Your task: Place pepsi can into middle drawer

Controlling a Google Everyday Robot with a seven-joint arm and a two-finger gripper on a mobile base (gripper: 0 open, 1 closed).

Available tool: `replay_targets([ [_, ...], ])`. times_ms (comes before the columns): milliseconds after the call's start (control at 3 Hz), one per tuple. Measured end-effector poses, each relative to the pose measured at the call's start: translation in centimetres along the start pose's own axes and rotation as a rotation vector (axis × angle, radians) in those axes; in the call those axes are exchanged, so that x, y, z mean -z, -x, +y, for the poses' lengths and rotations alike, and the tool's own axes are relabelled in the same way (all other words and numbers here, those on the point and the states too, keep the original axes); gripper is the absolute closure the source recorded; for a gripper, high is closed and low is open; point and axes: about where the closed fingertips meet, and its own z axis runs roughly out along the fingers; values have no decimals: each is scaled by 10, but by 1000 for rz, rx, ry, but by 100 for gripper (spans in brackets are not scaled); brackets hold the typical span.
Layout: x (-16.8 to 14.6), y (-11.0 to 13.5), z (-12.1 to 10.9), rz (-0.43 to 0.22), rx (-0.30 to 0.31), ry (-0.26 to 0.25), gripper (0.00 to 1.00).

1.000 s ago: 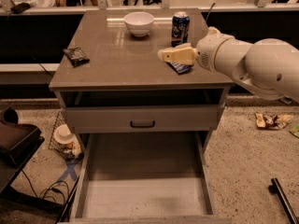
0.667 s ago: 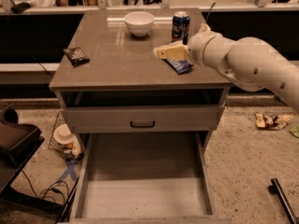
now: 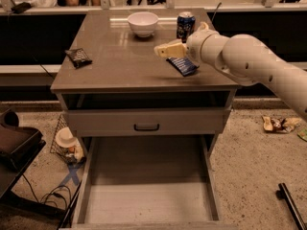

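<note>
The gripper (image 3: 169,50) hovers low over the cabinet top (image 3: 115,71), right of centre, its pale tip pointing left at the end of the thick white arm (image 3: 249,61) that reaches in from the right. From this angle it reads as a single wedge, so whether it is open or closed cannot be told. It appears to carry nothing.

Just under and to the right of it lies a flat blue snack packet (image 3: 182,65), partly covered by the wrist. Behind the wrist, near the back edge, the pepsi can (image 3: 185,25) stands upright on the top. It is close to the arm, but the gripper's tip is apart from it and points past it. A white bowl (image 3: 143,23) sits to the left of the can, and a dark packet (image 3: 78,56) lies well apart near the left edge.

Below the top, the closed drawer front (image 3: 146,121) with its small black handle stays flush. Under that, the middle drawer (image 3: 148,200) is pulled fully out toward the camera, its pale floor bare.

As for progress, the receiving end looks ready: the drawer is open and unobstructed. The can is not yet grasped, so nearly everything remains. The gripper probably has to come round onto the can, close on it, lift it clear of the top, carry it forward and down, and release it in the drawer.
</note>
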Motion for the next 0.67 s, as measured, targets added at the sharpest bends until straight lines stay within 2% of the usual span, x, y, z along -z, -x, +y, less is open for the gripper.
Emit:
replay_targets([
  [667,-23,8,-71,-77,-32,-31,0],
])
